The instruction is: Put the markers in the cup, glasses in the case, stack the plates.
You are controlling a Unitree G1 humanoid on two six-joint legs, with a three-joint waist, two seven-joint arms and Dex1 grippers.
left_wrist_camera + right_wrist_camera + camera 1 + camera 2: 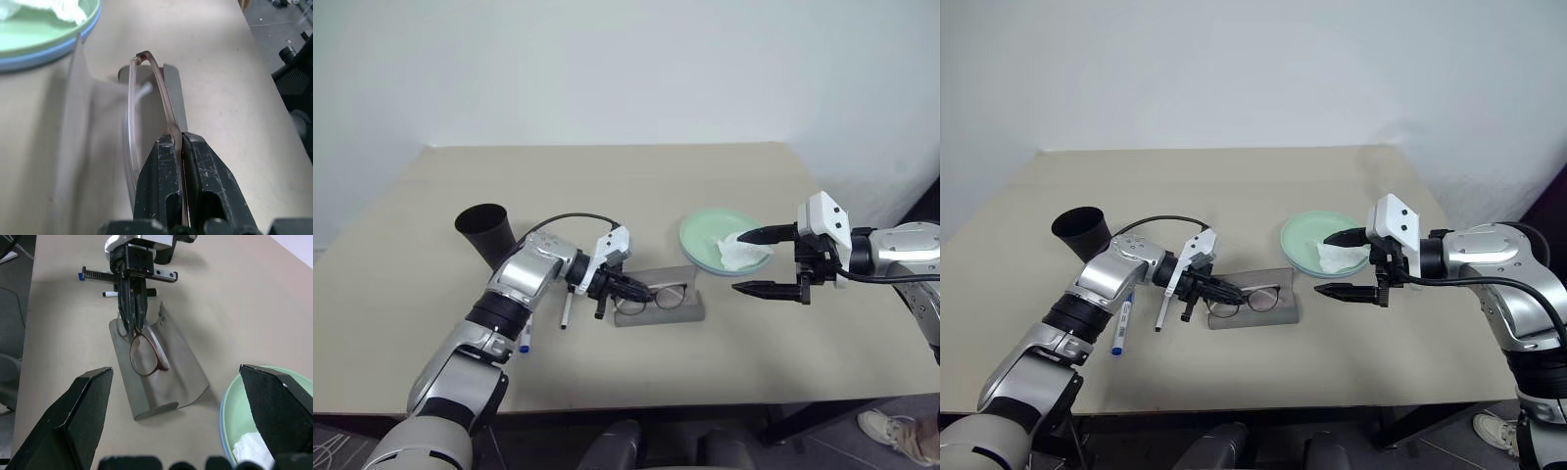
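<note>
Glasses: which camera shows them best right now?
Right wrist view: the glasses show whole, over the open case, pinched by the left gripper. Head views show them small; left wrist view shows a frame edge.

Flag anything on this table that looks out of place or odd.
A crumpled white tissue lies in the green plate, which sits on the blue plate, so the stack holds litter. Both markers lie on the table outside the black cup.

The beige rectangular worktop (705, 186) carries a matte black tapered cup (485, 231) and two slim white markers (1122, 326) near the left gripper (628, 288). An open grey felt case (1263, 311) lies just below that gripper. Stacked round plastic plates (1301, 238) sit beside the right gripper (1340, 264).
</note>
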